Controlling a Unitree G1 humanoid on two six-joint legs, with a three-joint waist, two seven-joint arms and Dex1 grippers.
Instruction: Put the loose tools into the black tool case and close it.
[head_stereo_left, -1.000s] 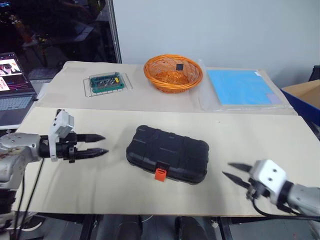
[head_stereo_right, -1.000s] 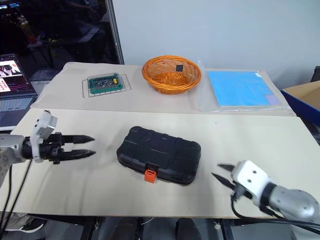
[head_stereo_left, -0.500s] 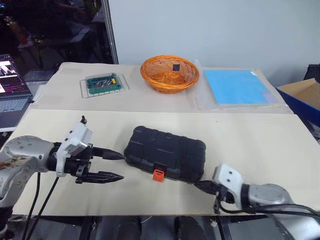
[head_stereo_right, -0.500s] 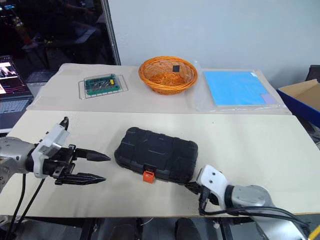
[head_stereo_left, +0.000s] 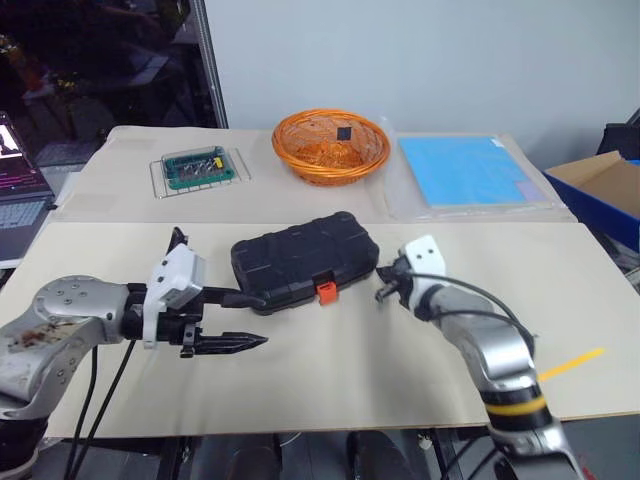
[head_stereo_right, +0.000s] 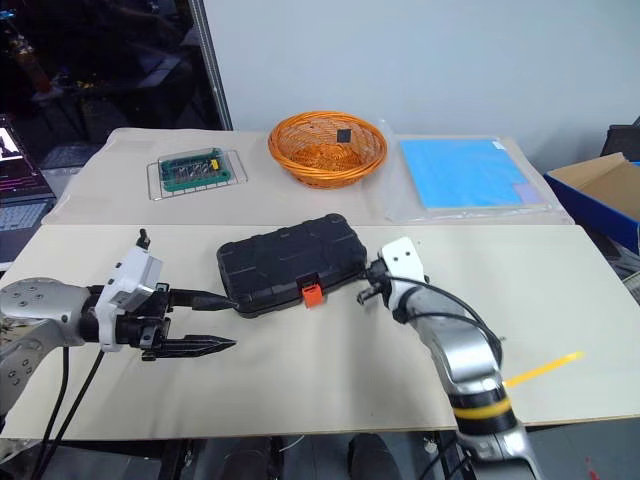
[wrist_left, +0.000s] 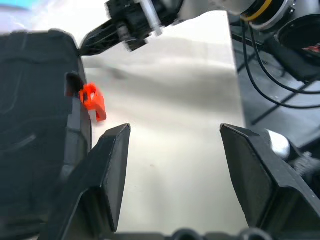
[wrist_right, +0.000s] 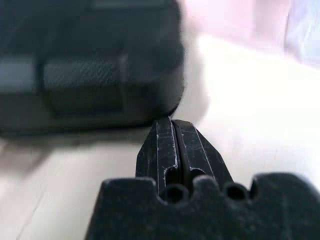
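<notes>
The black tool case (head_stereo_left: 300, 260) lies shut on the beige table (head_stereo_left: 330, 380), its orange latch (head_stereo_left: 324, 291) facing me. The loose tools are out of view. My left gripper (head_stereo_left: 258, 320) is open, one finger above the other. The upper fingertip is right at the case's near left corner, which fills one side of the left wrist view as the case (wrist_left: 35, 125) and its latch (wrist_left: 92, 100). My right gripper (head_stereo_left: 382, 291) is shut and empty, with its tip at the case's right end. The right wrist view shows its fingers (wrist_right: 162, 145) pressed together just short of the case (wrist_right: 90, 65).
At the back of the table are an orange wicker basket (head_stereo_left: 330, 145), a green circuit board on a wire tray (head_stereo_left: 195, 168) and a blue sheet in a clear sleeve (head_stereo_left: 465, 172). A laptop (head_stereo_left: 15, 190) is at the far left, a blue box (head_stereo_left: 600, 190) at the right.
My right gripper shut and swept forward and left to the case's right end. The case swung round, right end away from me. My left gripper rolled and moved right to the case's corner.
</notes>
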